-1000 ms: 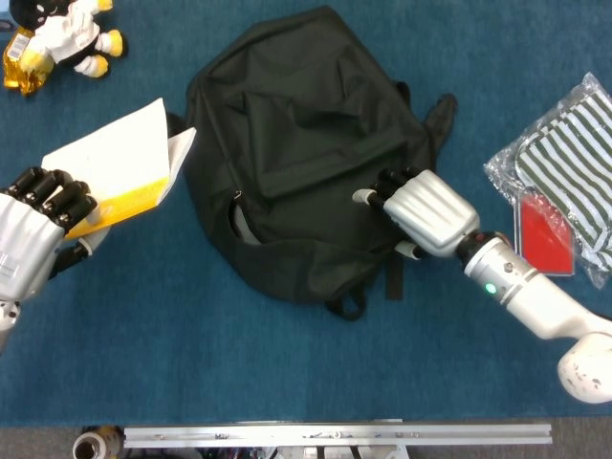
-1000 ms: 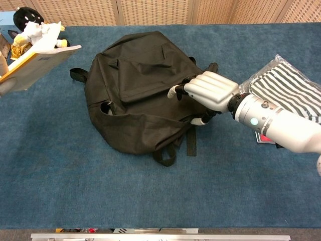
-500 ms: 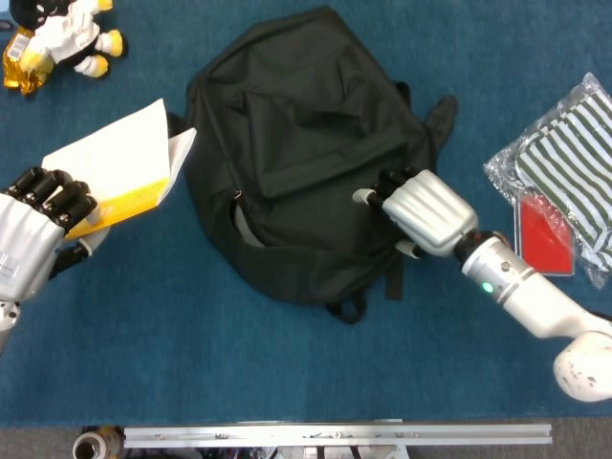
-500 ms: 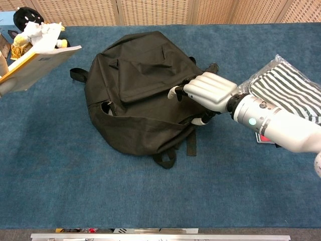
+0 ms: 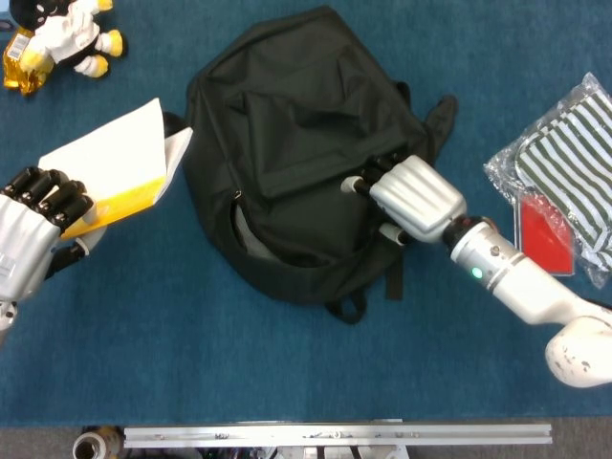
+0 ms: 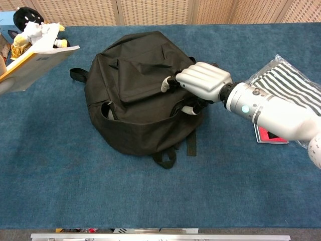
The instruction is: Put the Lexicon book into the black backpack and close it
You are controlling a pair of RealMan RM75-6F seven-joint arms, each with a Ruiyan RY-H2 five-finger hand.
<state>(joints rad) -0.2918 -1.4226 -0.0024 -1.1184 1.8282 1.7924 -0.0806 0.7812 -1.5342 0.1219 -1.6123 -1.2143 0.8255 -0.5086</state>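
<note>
Atop the black backpack (image 5: 296, 143) — right hand (image 5: 411, 198), fingers (image 5: 361, 182) curled.

open carpet (image 5: 191, 354) near backpack (image 5: 296, 143), plush toy (image 5: 62, 33) far left

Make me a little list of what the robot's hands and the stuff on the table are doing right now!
left hand: holds the Lexicon book up, left of the bag
right hand: fingers grip the fabric on top of the black backpack
backpack opening: gapes open along the front edge
book in bag: not yet
plush toy: far left corner of the table
striped pouch in plastic: right side, beside a red card
table: blue cloth
</note>
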